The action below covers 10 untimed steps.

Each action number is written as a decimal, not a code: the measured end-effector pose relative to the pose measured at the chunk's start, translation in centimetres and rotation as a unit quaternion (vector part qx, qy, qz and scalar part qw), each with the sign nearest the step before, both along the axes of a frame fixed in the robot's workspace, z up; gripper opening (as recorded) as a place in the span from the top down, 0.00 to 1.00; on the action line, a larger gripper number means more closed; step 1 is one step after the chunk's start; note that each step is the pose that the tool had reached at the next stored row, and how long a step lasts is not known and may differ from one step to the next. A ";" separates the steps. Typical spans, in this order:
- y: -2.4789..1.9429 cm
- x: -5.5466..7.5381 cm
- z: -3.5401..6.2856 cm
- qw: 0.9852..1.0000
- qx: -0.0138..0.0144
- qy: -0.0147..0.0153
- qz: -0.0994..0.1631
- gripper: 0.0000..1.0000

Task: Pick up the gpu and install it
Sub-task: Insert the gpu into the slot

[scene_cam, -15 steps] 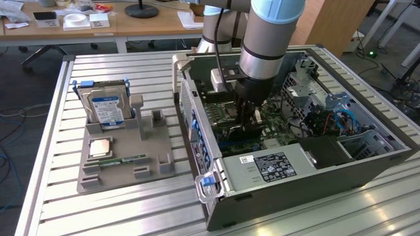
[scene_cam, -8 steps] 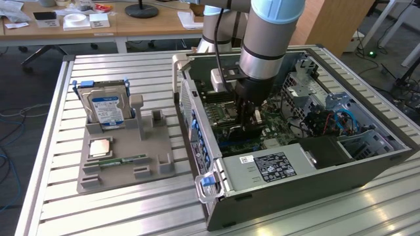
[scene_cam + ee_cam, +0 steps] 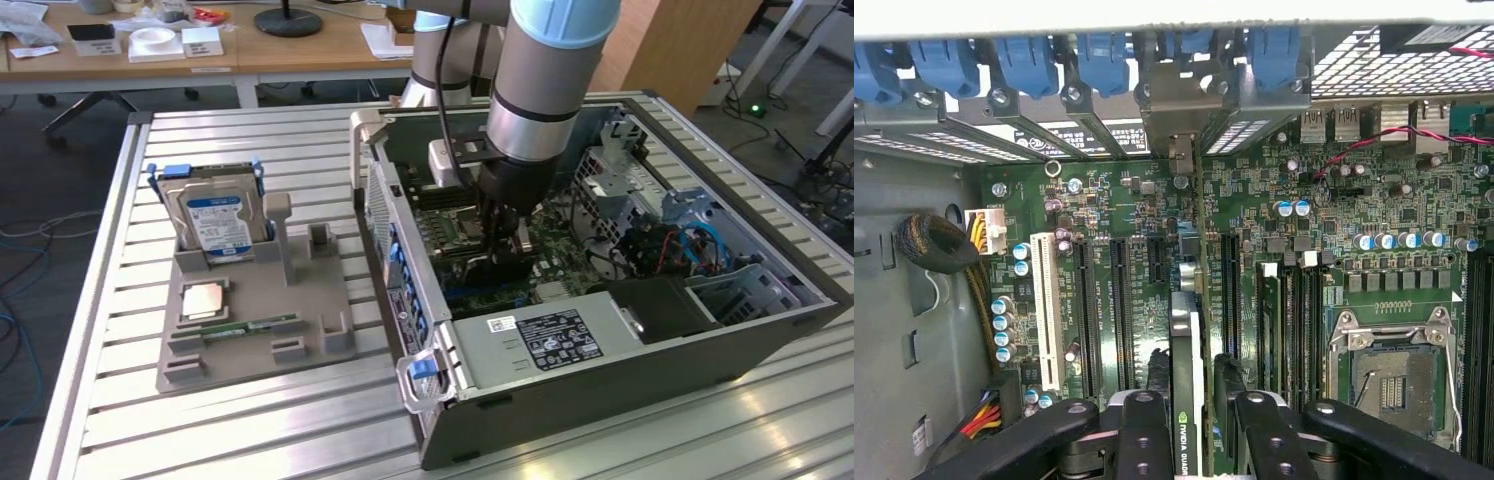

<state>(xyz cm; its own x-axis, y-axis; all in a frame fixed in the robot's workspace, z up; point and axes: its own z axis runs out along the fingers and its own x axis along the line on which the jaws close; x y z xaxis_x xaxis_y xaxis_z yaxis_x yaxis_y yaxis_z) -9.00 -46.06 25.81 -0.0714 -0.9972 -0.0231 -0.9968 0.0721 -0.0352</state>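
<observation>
The gpu (image 3: 1187, 385) was held edge-on over the motherboard (image 3: 1274, 250) slots. It was pinched between the gripper (image 3: 1192, 425) fingers (image 3: 1144, 430)

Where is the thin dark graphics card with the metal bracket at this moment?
The thin dark graphics card stands on edge over the green motherboard inside the open grey computer case, between the gripper fingers, beside the black expansion slots.

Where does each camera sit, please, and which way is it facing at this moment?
Exterior view: off the arm, raised, looking down across the slatted table at the open computer case and parts holder; the arm shows reaching into the case.
Wrist view: on the wrist, looking along the tool at the motherboard; the tool's fingers flank the gpu, standing on edge.
Shared: the motherboard and the tool.
</observation>
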 end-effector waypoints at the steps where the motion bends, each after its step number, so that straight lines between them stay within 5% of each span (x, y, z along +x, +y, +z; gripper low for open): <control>1: 0.00 0.0 0.00 1.000 0.000 0.000 0.000 0.69; 10: 0.00 0.0 0.00 1.000 0.000 0.000 0.000 0.74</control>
